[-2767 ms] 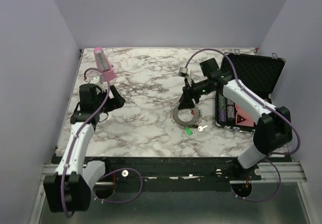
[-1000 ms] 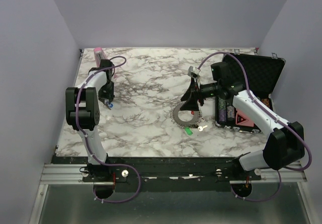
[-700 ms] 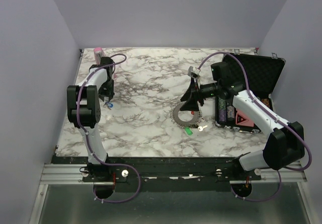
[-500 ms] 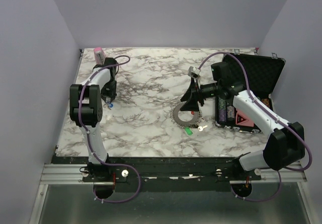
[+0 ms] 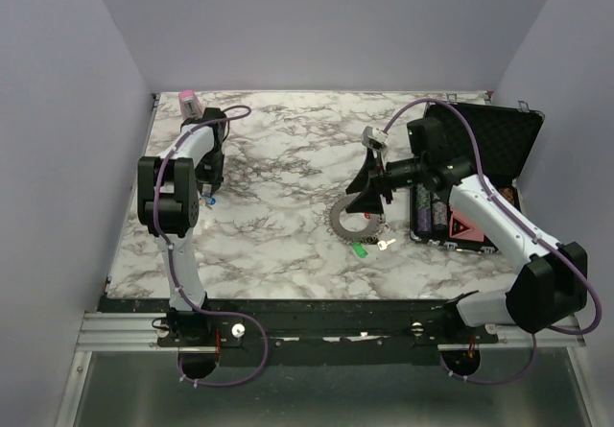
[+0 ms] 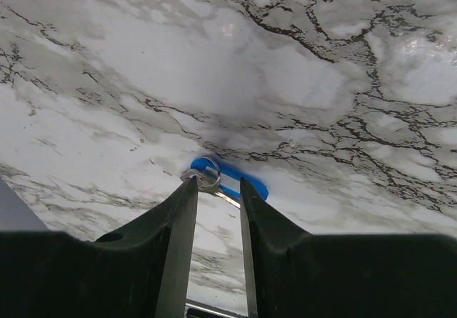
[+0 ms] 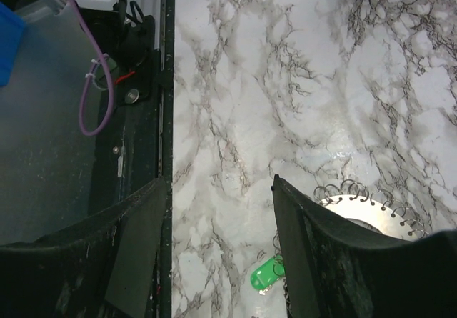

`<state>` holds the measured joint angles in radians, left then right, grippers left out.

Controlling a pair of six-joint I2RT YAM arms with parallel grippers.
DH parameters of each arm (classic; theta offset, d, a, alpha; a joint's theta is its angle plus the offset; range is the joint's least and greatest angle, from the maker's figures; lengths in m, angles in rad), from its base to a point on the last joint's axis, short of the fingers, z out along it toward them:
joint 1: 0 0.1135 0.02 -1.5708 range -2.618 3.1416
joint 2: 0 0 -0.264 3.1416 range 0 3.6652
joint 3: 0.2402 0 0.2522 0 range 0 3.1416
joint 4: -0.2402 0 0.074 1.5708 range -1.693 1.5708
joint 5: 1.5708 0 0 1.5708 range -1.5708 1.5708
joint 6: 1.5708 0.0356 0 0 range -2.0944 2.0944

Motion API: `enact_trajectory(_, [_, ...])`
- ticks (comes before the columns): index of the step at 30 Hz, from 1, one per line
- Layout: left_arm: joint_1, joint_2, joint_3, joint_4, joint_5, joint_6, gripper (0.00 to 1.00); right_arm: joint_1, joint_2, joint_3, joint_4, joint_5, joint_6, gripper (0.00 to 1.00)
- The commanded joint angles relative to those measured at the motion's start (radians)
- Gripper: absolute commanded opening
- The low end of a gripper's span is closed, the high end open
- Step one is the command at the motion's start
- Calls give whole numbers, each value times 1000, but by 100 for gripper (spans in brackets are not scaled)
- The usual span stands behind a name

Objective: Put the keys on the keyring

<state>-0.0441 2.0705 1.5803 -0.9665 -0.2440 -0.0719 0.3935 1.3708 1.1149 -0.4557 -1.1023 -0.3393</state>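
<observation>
Pickup step: left gripper (image 6: 218, 182) straddles blue key (image 6: 246, 184), well left of keyring (image 5: 353, 219); cannot tell if gripped; right gripper (image 7: 218, 181) spread wide, empty, above keyring. Next: pinch key, carry over.

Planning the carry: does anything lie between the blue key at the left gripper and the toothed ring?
Nothing visible: only bare table lies between the blue key and the ring. The right gripper hangs open above the ring itself.

Left jaws narrow, right jaws wide
</observation>
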Motion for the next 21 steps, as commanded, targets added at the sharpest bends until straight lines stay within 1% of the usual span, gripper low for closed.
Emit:
enact_trajectory(1, [0,23,33,-49,-23,11,37,1,-35,34,-29,-37,-23,70])
enact_trajectory(4, [0,25,35,-52,-18,17,29,-1,-41,37,-35,-39,-27,70])
enact_trajectory(6, [0,23,34,-51,-18,17,27,-1,-42,39,-40,-41,-29,70])
enact_trajectory(11, [0,11,17,-35,-15,17,20,-4,-45,39,-41,-45,-32,70])
enact_trajectory(13, [1,4,4,-21,-15,17,13,-4,-47,39,-41,-45,-32,70])
enact_trajectory(14, [1,-7,-6,-5,-14,11,12,-5,-47,37,-43,-44,-33,70])
enact_trajectory(17, [0,-78,-80,79,-26,-5,13,-5,-47,36,-41,-44,-33,70])
enact_trajectory(19, [1,-166,-132,142,-29,-20,14,-7,-44,36,-41,-48,-35,70])
enact_trajectory(21, [3,-246,-183,192,-5,-49,27,-5,-41,34,-41,-50,-35,70])
